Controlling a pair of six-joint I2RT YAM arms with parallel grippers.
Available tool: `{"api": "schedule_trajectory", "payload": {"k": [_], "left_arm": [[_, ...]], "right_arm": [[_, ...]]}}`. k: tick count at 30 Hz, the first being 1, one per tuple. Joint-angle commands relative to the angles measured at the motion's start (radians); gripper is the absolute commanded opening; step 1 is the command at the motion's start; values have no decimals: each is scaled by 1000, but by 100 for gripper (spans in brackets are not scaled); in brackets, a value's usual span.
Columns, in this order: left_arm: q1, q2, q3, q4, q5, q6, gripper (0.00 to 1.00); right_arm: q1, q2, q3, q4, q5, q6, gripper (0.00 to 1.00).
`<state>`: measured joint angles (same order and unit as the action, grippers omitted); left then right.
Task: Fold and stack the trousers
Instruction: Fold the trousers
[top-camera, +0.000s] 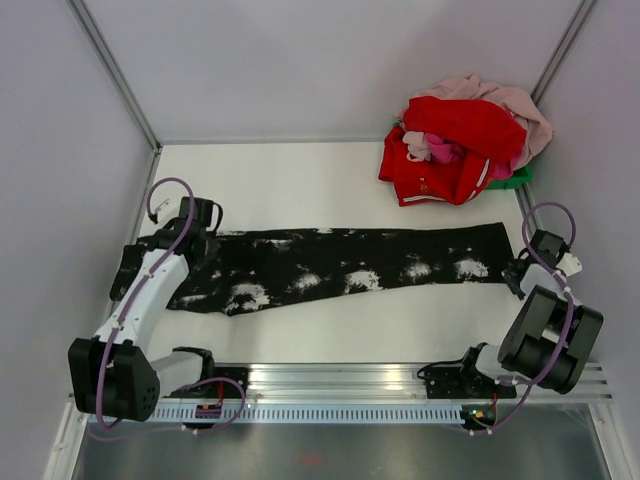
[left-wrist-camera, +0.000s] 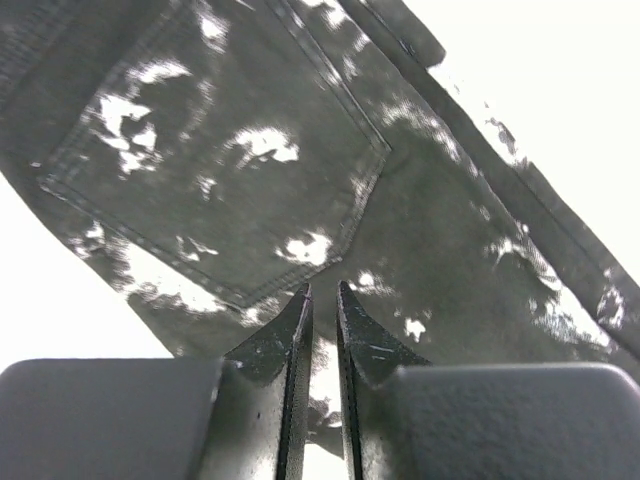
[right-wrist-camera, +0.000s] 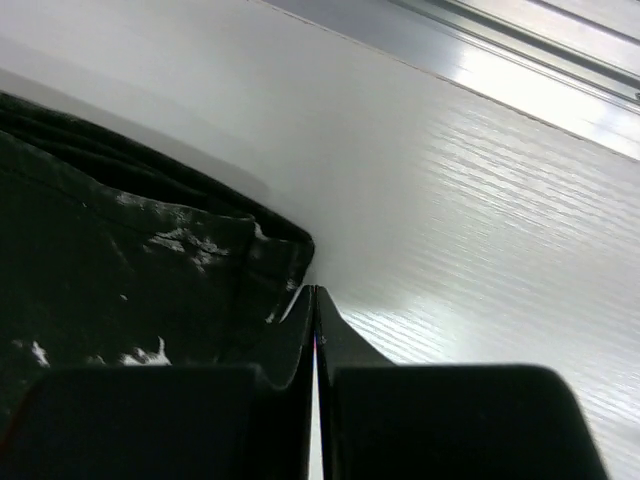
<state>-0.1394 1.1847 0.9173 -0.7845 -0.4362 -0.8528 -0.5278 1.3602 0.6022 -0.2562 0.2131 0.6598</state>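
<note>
The black trousers (top-camera: 340, 265) with white blotches lie flat and stretched across the table, waist at the left and leg hems at the right. My left gripper (top-camera: 205, 238) hovers over the waist end. In the left wrist view its fingers (left-wrist-camera: 322, 292) stand almost together with only a thin gap and nothing between them, just short of the back pocket (left-wrist-camera: 230, 160). My right gripper (top-camera: 519, 272) is at the hem end. In the right wrist view its tips (right-wrist-camera: 316, 292) are closed together, right beside the hem corner (right-wrist-camera: 270, 255), holding no fabric.
A pile of clothes sits at the back right: a red garment with white trim (top-camera: 450, 150) and pink clothes (top-camera: 515, 110) on top, with something green (top-camera: 520, 178) under its edge. An aluminium rail (top-camera: 400, 380) runs along the near edge. Walls close in on three sides.
</note>
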Motion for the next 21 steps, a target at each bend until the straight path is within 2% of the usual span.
{"api": "schedule_trajectory", "payload": {"k": [1, 4, 7, 8, 16, 21], "left_arm": [[26, -34, -20, -2, -35, -2, 20], [44, -11, -50, -6, -32, -44, 17], [80, 35, -83, 25, 28, -95, 4], [87, 47, -90, 39, 65, -103, 2], [98, 200, -100, 82, 60, -189, 2], [95, 367, -86, 186, 155, -192, 2]], "right_arm": [[-14, -79, -2, -3, -52, -84, 0], [-11, -154, 34, -30, -112, -129, 0], [23, -170, 120, -109, -119, -152, 0], [52, -186, 149, -118, -126, -154, 0], [273, -366, 160, -84, -158, -68, 0], [282, -371, 114, -83, -173, -48, 0]]}}
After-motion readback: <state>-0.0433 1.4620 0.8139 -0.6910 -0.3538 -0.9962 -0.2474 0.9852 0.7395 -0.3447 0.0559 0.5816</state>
